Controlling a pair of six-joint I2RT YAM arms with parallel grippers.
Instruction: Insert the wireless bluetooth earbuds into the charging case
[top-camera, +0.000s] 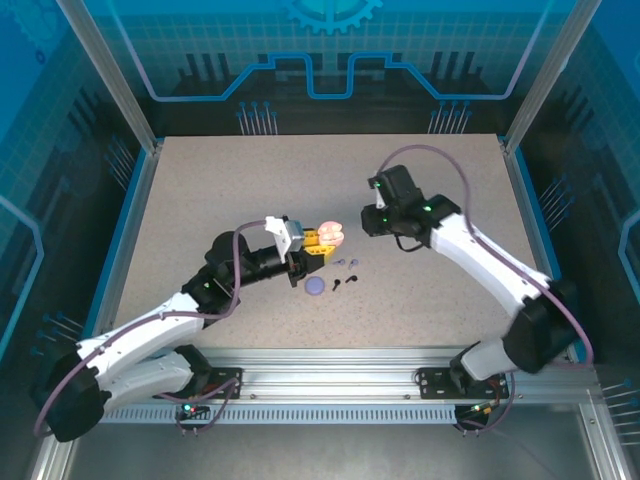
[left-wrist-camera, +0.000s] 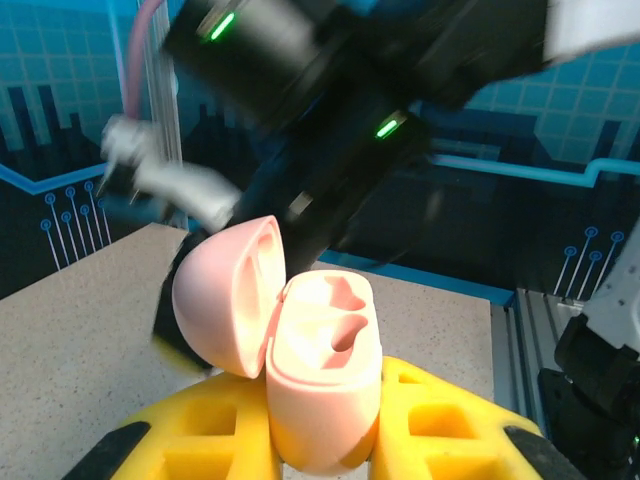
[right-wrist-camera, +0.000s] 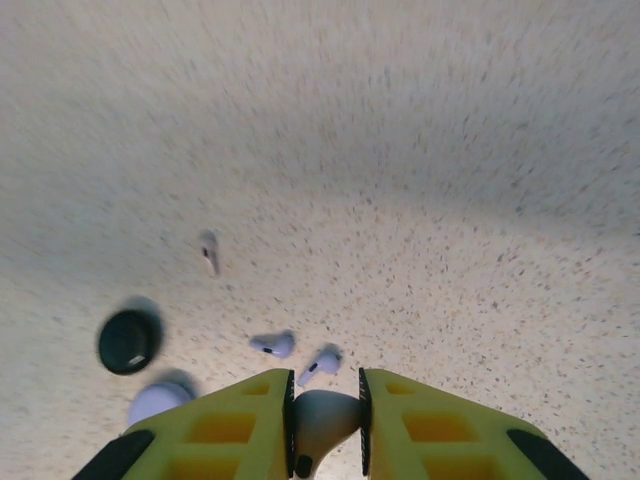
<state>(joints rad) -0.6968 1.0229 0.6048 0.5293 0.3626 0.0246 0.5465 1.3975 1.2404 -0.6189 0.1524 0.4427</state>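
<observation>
My left gripper (top-camera: 316, 244) is shut on the pale pink charging case (left-wrist-camera: 325, 385), which I hold upright off the table between my yellow fingers (left-wrist-camera: 210, 435). Its lid (left-wrist-camera: 228, 297) is swung open to the left and both sockets look bare. My right gripper (right-wrist-camera: 325, 388) is shut on a pale earbud (right-wrist-camera: 322, 418), stem toward the camera. In the top view that right gripper (top-camera: 373, 220) hovers just right of the pink case (top-camera: 331, 235). On the table lie two lavender earbuds (right-wrist-camera: 272, 344) (right-wrist-camera: 321, 362) and one more pale earbud (right-wrist-camera: 208, 250).
A round lavender case (top-camera: 316, 286) and two black earbuds (top-camera: 338, 283) lie in front of the left gripper. A round black case (right-wrist-camera: 128, 342) sits beside the lavender case (right-wrist-camera: 158, 398). The right arm's dark wrist (left-wrist-camera: 330, 90) looms close above the pink case.
</observation>
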